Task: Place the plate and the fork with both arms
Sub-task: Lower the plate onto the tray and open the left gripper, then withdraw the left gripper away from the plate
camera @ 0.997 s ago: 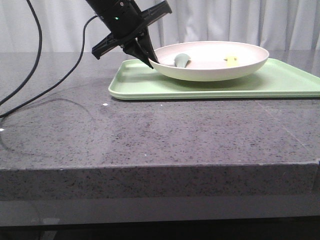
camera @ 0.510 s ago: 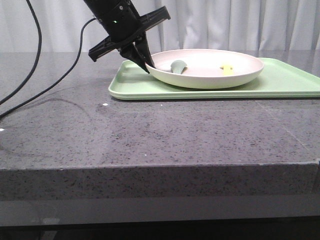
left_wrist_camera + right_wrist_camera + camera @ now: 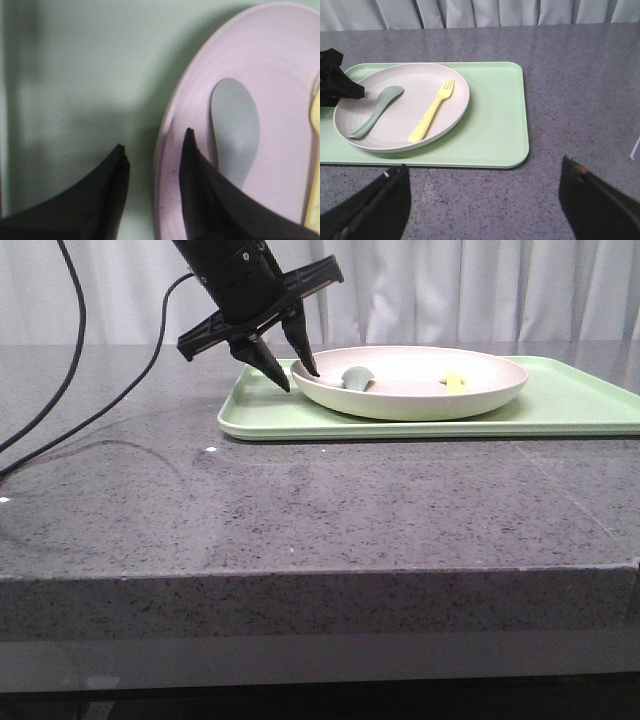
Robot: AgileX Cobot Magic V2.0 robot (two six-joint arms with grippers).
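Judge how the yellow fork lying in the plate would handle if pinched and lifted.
The fork looks thin and plastic, so probably light and a bit flexible. Lying flat in the plate, it seems unlikely to roll, but its low profile may make pinching awkward.

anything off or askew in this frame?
Nothing stands out. The plate sits flat on the tray, with the fork and a grey-green spoon lying inside it. The left gripper is open, straddling the plate's rim. No spills or damage show.
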